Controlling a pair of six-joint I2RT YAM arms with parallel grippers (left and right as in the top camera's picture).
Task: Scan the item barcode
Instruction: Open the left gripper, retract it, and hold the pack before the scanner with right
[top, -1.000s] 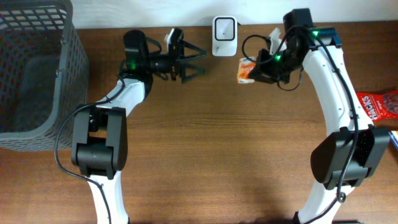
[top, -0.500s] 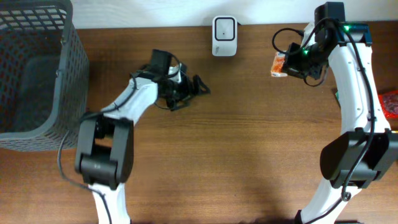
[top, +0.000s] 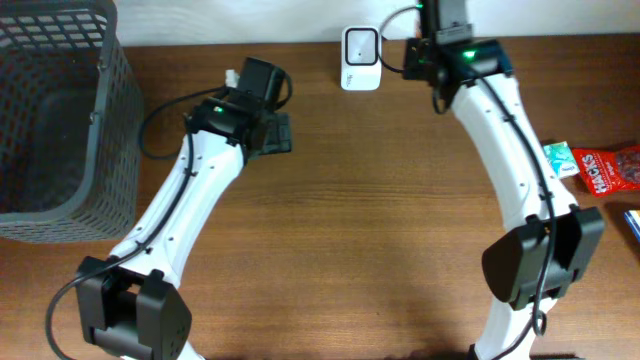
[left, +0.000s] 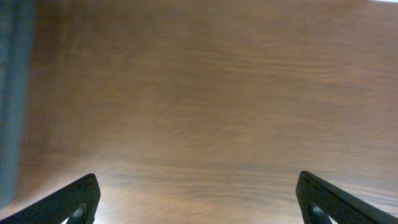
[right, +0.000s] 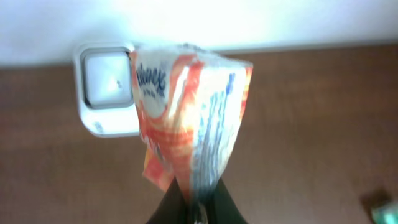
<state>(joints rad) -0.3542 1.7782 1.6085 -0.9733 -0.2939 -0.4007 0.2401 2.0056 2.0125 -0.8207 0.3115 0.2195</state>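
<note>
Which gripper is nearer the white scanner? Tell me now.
Right. The right gripper holds the tissue pack beside the scanner; the left gripper hangs open, well off to its left.

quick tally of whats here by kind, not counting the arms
baskets: 1, grey basket
scanners: 1, white scanner
packs: 3, tissue pack held in the right gripper, red pack, green pack
unclear: 1, blue item cut off at the edge
total: 6
</note>
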